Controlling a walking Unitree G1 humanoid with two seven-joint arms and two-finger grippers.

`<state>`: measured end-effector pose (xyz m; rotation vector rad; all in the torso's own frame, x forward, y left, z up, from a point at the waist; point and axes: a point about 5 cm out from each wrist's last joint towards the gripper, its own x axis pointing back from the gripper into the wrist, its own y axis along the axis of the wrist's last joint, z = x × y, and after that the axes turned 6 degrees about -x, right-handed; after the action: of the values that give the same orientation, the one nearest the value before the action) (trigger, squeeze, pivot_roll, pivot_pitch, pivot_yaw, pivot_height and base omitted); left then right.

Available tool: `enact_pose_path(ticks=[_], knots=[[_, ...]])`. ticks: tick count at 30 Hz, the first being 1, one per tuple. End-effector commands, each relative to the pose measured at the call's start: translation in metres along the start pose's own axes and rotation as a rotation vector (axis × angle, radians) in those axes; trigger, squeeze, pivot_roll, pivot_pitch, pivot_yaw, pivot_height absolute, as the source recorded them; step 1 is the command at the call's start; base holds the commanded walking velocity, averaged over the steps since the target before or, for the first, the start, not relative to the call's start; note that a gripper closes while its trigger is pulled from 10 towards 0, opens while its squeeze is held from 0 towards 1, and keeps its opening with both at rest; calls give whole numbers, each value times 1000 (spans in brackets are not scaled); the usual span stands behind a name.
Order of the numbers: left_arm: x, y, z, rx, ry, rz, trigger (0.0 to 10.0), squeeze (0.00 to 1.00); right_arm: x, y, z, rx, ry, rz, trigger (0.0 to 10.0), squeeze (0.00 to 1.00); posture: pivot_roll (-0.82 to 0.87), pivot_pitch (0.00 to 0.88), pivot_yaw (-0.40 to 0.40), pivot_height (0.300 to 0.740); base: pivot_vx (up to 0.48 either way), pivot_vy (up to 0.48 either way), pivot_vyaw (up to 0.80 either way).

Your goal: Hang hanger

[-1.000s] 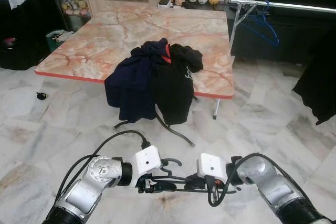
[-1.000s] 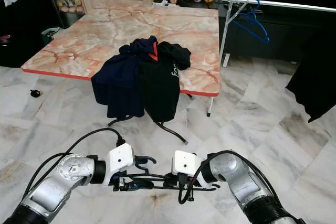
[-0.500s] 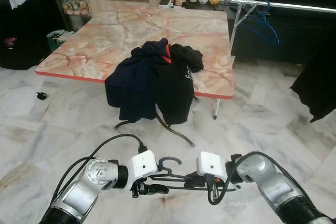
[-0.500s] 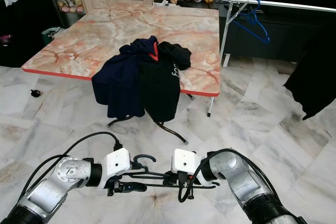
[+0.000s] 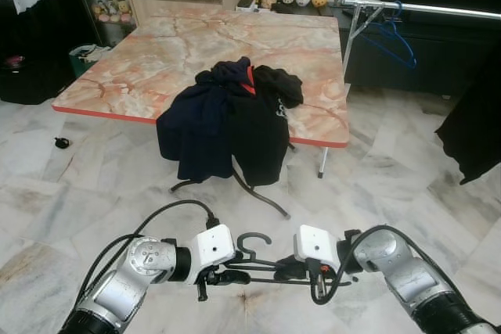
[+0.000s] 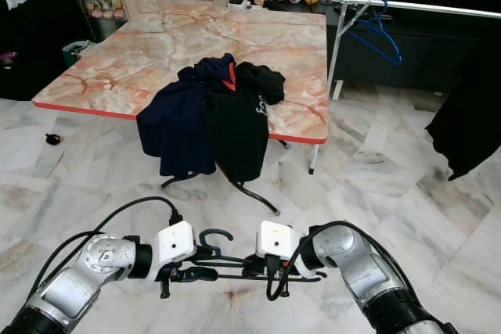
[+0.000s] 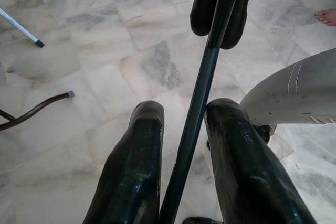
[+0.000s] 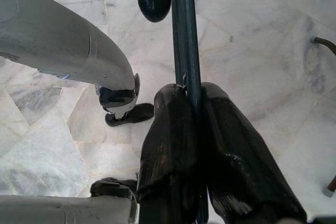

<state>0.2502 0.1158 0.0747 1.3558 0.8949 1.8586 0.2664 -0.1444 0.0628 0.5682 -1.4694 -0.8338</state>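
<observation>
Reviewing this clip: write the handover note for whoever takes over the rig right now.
Right gripper: shut on the black hanger.
Left gripper: fingers either side of the hanger's bar, with a gap showing, so open.
The hanger is held high over the marble floor, hook up.
The clothes rail, with a blue hanger on it, stands far off to the right beyond the table.
Done: hanger in hand. Left: carry it to the rail and hook it on.

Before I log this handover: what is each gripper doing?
Left gripper: open, fingers either side of the black hanger bar, not pinching.
Right gripper: shut on the hanger bar.
</observation>
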Motion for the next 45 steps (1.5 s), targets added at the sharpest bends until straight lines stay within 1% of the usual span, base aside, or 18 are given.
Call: enact_pose_path(ticks=[1,17,18,19,24,28,31,33,36,40,42,43,44,45], knots=[[2,-3,0,0,0,13,0,0,5,7,-4,22,-14,-18,10000,0,73,0,-27,740,0,0,0],[3,-2,-3,4,-21,6,0,0,6,8,-4,11,-3,-37,10000,0,75,0,-25,740,0,0,0],[3,-2,-3,4,-22,5,0,0,6,9,-3,7,1,-41,10000,545,75,0,-25,740,0,0,0],[2,-2,-3,4,-24,4,0,0,6,9,-2,1,9,-49,10000,1000,77,0,-26,740,0,0,0],[2,-2,-4,1,-34,3,0,0,6,9,0,-2,32,-61,10000,1000,75,0,-25,740,0,0,0],[3,-3,-3,-7,-41,9,0,0,6,8,4,-7,73,-63,10000,1000,75,0,-25,740,0,0,0],[4,-4,-3,-15,-46,16,0,0,7,4,9,-3,124,-46,10000,1000,78,0,-26,740,0,0,0],[6,-6,-2,-27,-48,37,0,0,9,3,9,-5,127,-42,10000,1000,81,0,-28,740,0,0,0],[9,-10,-5,-19,-56,47,0,0,15,-1,2,-10,78,-24,10000,1000,78,0,-26,740,0,0,0],[16,-18,-7,-7,-58,70,0,0,30,-1,-12,-49,-49,-71,10000,1000,77,0,-23,740,0,0,0],[20,-22,-7,-9,-62,90,0,0,36,-3,-17,-46,-111,-71,10000,1000,77,0,-23,740,0,0,0],[20,-22,-7,-9,-62,90,0,0,36,-3,-17,-46,-111,-71,10000,1000,77,0,-23,740,0,0,0],[21,-23,-7,-13,-65,97,0,0,37,-5,-21,-50,-155,-68,10000,1000,75,0,-22,740,0,0,0],[22,-23,-8,-12,-64,99,0,0,39,-5,-25,-48,-209,-71,10000,780,76,0,-22,740,0,0,0]])
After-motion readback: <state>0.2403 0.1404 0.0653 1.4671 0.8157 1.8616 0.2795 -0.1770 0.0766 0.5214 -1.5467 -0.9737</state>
